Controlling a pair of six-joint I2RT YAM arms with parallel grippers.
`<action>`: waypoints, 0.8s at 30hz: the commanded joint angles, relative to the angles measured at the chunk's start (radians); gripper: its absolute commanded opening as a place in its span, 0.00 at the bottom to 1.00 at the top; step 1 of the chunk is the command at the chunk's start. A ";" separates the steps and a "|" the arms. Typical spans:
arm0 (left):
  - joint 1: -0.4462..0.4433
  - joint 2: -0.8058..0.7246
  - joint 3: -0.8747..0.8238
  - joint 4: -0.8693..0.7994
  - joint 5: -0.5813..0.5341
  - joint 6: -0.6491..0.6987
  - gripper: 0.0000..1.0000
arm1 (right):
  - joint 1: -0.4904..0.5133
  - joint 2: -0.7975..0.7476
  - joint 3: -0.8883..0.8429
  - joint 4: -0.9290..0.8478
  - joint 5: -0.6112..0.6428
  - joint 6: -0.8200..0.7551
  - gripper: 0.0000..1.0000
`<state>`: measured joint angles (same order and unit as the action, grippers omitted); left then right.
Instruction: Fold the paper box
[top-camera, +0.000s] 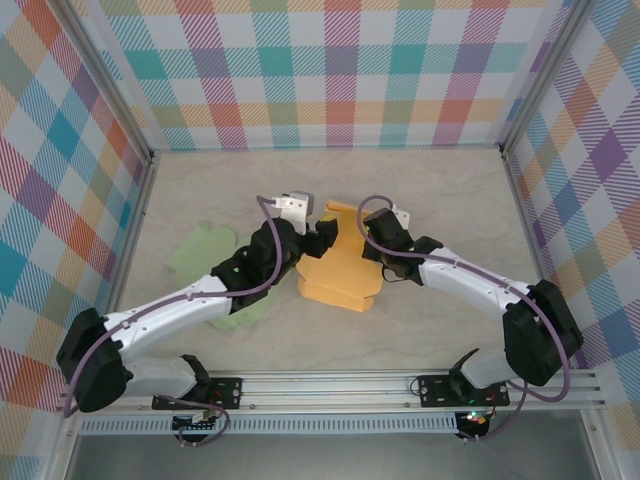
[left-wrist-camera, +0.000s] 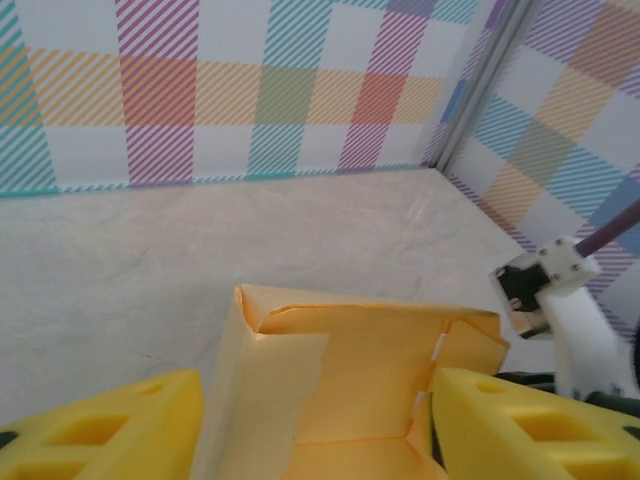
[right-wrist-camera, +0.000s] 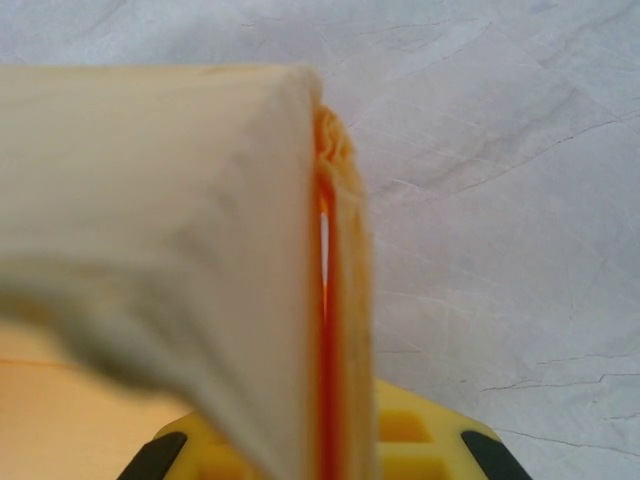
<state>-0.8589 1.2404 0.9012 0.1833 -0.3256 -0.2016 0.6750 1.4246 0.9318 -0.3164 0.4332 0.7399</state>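
The orange paper box (top-camera: 340, 268) lies partly folded mid-table, with its far walls raised. My left gripper (top-camera: 322, 234) is at its far left corner. In the left wrist view the left gripper (left-wrist-camera: 315, 425) is open, and its yellow fingers (left-wrist-camera: 110, 430) stand on either side of the box's (left-wrist-camera: 375, 350) raised back wall and side flaps. My right gripper (top-camera: 376, 240) is at the box's right side. In the right wrist view the right gripper (right-wrist-camera: 335, 450) is shut on a doubled-over wall of the box (right-wrist-camera: 200, 200), seen edge-on.
One pale green paper sheet lies flat to the left of the box, partly under my left arm. Plaid walls close in the table on three sides. The right arm's wrist camera (left-wrist-camera: 545, 290) sits close to my left gripper.
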 joint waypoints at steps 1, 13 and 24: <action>0.040 -0.035 0.013 -0.175 0.091 0.039 0.71 | 0.006 -0.009 0.024 -0.010 -0.002 -0.023 0.00; 0.212 0.091 0.079 -0.309 0.318 0.120 0.77 | 0.006 -0.018 0.030 -0.010 -0.051 -0.033 0.00; 0.222 0.204 0.128 -0.283 0.427 0.176 0.75 | 0.006 -0.008 0.041 -0.007 -0.060 -0.033 0.00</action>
<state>-0.6403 1.4220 0.9878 -0.1062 0.0662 -0.0544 0.6750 1.4242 0.9394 -0.3172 0.3805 0.7174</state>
